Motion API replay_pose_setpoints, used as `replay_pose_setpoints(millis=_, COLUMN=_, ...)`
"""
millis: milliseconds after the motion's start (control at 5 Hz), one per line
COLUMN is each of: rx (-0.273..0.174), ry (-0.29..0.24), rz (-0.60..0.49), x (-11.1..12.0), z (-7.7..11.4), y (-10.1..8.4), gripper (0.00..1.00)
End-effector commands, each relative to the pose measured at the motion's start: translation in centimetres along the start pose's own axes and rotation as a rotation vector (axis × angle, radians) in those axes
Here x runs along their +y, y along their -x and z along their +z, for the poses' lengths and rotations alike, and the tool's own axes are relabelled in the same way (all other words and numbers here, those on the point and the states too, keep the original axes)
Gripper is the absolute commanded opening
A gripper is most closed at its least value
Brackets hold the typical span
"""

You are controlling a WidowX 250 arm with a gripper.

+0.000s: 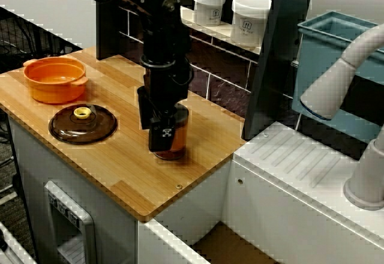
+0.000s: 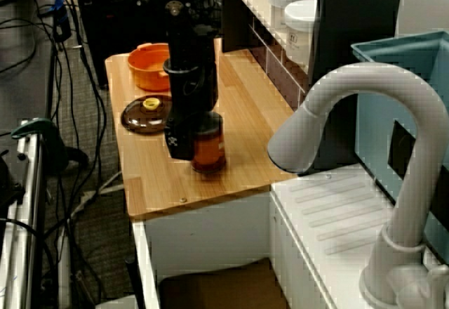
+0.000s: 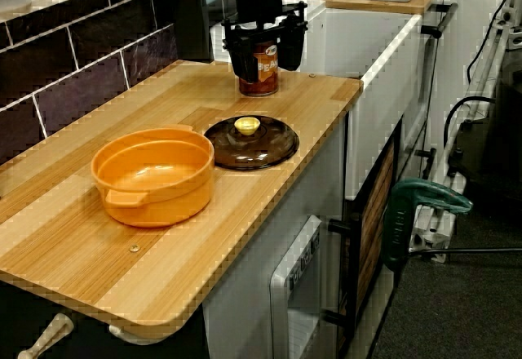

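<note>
Overhead view from the sink side hid part of the jar (image 1: 181,137) behind the black fingers (image 1: 153,117), and its top was covered. In the low view along the surface (image 3: 73,269), left to right, sat an orange pot (image 3: 151,175), bare inside, a brown glass lid (image 3: 251,141) with a yellow knob (image 3: 247,124), then the jar, upright near the far end. It looked amber-brown, with an orange-red label too small to read. The fingers straddled its upper part; whether they pressed it could not be told.
</note>
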State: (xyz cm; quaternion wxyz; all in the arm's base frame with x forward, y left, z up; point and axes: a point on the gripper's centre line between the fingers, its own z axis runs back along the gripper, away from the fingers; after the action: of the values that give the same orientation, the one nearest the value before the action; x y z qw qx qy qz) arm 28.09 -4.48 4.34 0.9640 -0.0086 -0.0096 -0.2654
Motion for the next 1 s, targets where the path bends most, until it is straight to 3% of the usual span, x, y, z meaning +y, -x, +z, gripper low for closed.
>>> replay_pose_setpoints(millis=0, rx=0.018, ry=-0.017, rz=0.001, x=-1.7, z=-0.7, y=-1.7, gripper=1.0)
replay_pose_setpoints(millis=400, rx=0.033, ry=-0.004, rz=0.029, x=-1.2, z=-0.5, y=-2.1, gripper=1.0)
replay_pose_setpoints(millis=800, rx=0.027, ry=0.021, rz=0.076, x=1.2, z=0.6, y=-0.3, gripper=1.0)
